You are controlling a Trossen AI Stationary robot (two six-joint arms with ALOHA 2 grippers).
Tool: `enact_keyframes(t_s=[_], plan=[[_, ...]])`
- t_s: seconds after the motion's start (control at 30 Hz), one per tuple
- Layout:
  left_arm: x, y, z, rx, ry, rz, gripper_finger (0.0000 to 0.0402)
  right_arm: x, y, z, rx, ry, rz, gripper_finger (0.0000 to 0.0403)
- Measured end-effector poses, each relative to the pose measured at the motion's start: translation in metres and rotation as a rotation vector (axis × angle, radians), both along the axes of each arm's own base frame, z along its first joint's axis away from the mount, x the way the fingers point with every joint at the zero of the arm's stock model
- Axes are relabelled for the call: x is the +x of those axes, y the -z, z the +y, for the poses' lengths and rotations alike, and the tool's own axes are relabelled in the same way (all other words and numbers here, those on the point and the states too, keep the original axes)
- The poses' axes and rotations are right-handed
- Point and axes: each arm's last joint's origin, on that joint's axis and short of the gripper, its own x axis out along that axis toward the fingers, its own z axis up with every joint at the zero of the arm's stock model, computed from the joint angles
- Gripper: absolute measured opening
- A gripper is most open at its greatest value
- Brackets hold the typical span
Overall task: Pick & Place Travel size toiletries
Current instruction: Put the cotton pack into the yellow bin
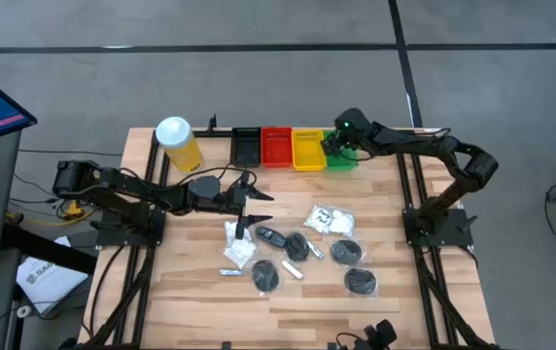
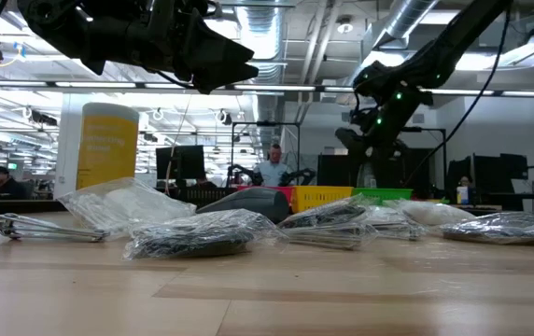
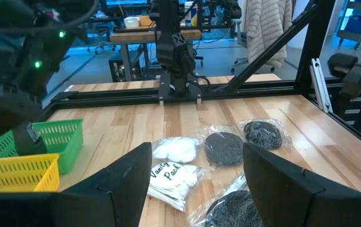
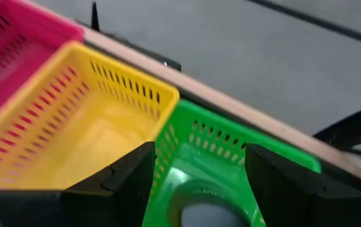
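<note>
The toiletries lie loose mid-table: white sachets (image 1: 331, 220) (image 3: 174, 170) and flat black discs (image 1: 346, 253) (image 3: 223, 147) in clear wrappers, a bare black oval case (image 1: 270, 236) and bare thin silver tubes (image 1: 231, 274). My left gripper (image 1: 257, 206) (image 3: 196, 157) hangs open above the left end of this pile, clear of it and high over the table in the low view (image 2: 234, 61). My right gripper (image 1: 334, 146) (image 4: 199, 157) is open over the green tray (image 4: 231, 157) at the far edge. A pale round shape (image 4: 199, 211) lies on that tray's floor; I cannot tell what it is.
A row of black (image 1: 246, 146), red (image 1: 276, 146), yellow (image 1: 307, 151) and green (image 1: 344, 159) trays stands along the far edge. The tall yellow canister (image 1: 178, 144) with a white lid stands at the far left. Bare wood lies near the front edge. People show in the room behind.
</note>
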Motion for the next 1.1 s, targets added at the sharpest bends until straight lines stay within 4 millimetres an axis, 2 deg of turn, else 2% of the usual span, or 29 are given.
enact_keyframes(t_s=[0.27,0.5,1.1], plan=[[0.000,0.000,0.000,0.000,0.000,0.000,0.0237,-0.003,-0.027,0.023,-0.025,-0.059,-0.019,0.0232],[0.000,0.000,0.000,0.000,0.000,0.000,0.0237,0.000,-0.042,0.054,-0.025,-0.179,0.022,0.0233],[0.000,0.000,0.000,-0.003,0.000,0.001,0.0237,0.020,-0.029,0.148,0.189,-0.364,0.134,0.0233]])
